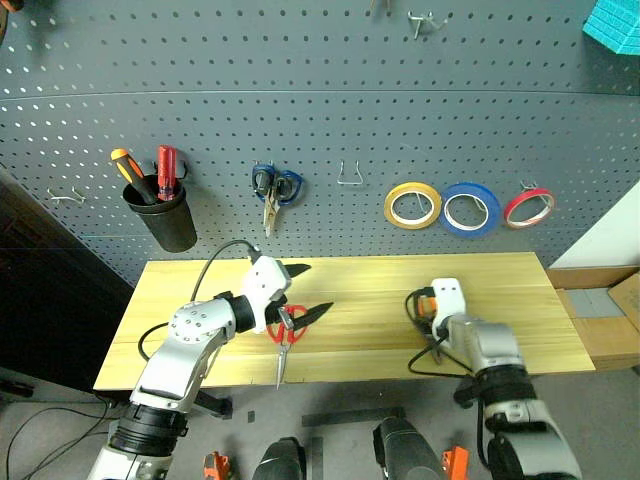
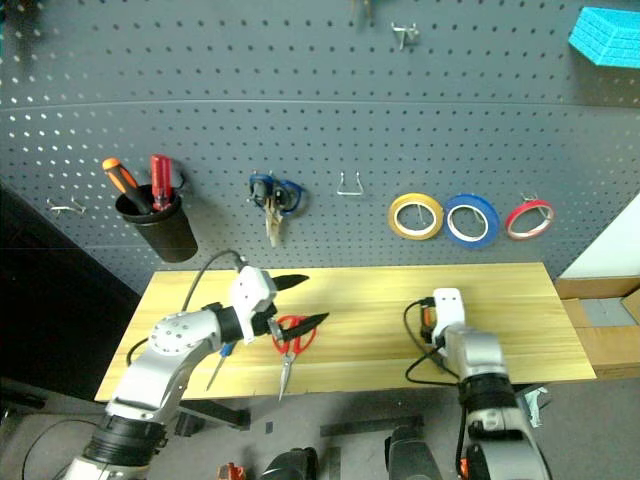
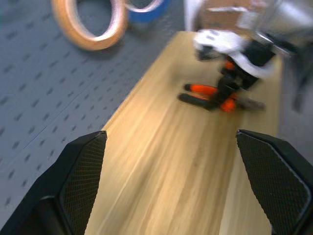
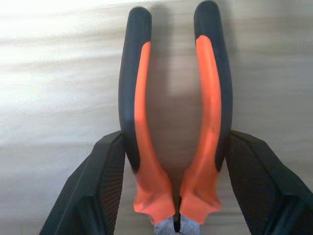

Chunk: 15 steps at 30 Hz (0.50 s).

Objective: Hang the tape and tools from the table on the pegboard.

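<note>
Below, grained table (image 1: 370,300), grey pegboard (image 1: 330,110) behind, left claw (image 3: 171,186) released, right claw (image 4: 171,161) straddling pliers (image 4: 173,122).

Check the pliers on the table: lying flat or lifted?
Lying flat. The pliers rest on the table, handles spread, with the right end effector straddling both handles.

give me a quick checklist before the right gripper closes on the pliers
1. Pliers lying flat on the table: ok.
2. Both handles between the right gripper fingers: ok, one finger outside each handle.
3. Firm contact made: cannot tell, the fingers sit right at the handles.
4. Left gripper out of the way: ok, open and apart from the pliers, near the red-handled scissors.
5. Free hook on the pegboard: ok, one empty beside the yellowish tape.
</note>
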Each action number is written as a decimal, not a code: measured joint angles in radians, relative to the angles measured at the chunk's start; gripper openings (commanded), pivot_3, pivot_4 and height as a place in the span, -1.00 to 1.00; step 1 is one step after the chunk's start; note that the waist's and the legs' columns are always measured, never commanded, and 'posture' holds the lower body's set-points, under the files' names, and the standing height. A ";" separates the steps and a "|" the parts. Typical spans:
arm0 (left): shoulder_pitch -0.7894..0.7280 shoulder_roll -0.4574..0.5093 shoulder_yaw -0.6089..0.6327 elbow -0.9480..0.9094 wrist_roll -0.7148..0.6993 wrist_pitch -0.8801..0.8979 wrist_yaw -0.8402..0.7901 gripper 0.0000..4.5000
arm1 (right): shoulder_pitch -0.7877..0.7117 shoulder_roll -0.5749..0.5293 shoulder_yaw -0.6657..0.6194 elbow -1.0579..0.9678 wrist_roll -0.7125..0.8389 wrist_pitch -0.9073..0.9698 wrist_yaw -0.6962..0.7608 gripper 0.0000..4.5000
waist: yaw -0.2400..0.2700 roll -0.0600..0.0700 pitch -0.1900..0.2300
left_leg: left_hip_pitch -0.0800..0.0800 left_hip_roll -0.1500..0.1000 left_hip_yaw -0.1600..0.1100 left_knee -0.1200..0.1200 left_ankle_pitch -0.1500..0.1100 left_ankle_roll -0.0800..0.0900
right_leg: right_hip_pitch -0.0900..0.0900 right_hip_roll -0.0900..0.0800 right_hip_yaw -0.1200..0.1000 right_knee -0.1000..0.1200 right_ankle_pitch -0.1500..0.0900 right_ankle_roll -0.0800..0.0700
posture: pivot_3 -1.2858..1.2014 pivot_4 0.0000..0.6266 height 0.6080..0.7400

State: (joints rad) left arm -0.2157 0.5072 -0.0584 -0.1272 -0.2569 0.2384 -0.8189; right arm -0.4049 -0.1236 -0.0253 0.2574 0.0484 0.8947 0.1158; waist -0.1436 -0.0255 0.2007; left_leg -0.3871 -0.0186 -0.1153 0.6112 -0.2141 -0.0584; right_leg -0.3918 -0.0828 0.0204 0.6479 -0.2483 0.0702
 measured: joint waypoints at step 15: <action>0.071 -0.050 0.222 -0.109 -0.129 0.009 0.152 1.00 | -0.251 0.199 0.236 -0.364 -0.027 -0.481 0.013 0.24 | 0.014 0.000 0.000 | -0.011 -0.001 -0.002 0.004 0.006 -0.005 | -0.015 0.000 0.000 0.010 0.002 -0.001 | -0.05 -0.52 1.00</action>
State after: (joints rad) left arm -0.1449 0.4575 0.1638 -0.2360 -0.3862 0.2475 -0.6666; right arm -0.6556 0.0754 0.2105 -0.1068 0.0209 0.4132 0.1286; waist -0.1297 -0.0257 0.2005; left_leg -0.3982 -0.0191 -0.1171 0.6147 -0.2085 -0.0636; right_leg -0.4065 -0.0825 0.0204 0.6581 -0.2465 0.0694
